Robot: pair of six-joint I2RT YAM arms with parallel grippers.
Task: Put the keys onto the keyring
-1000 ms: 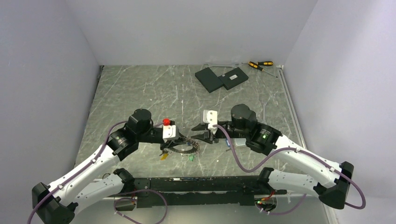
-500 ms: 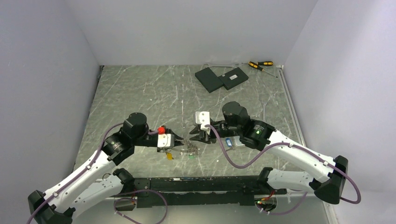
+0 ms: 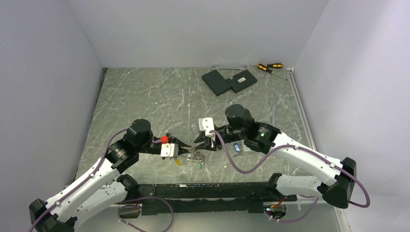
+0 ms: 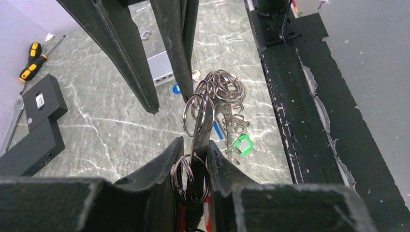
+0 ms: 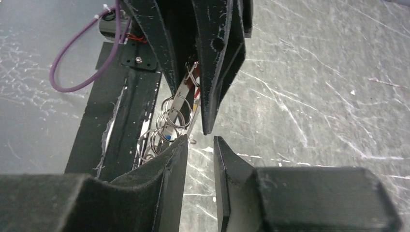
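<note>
Between the left fingers [image 4: 155,170], the keyring [image 4: 197,115] shows overlapping silver loops.

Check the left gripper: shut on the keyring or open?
Shut on it. The left wrist view shows the left gripper with both fingers pressed against the keyring, its loops pinched between them.

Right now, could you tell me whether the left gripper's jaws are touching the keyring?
Touching. The left wrist view shows the left gripper with jaws pinched onto the keyring, no gap.
</note>
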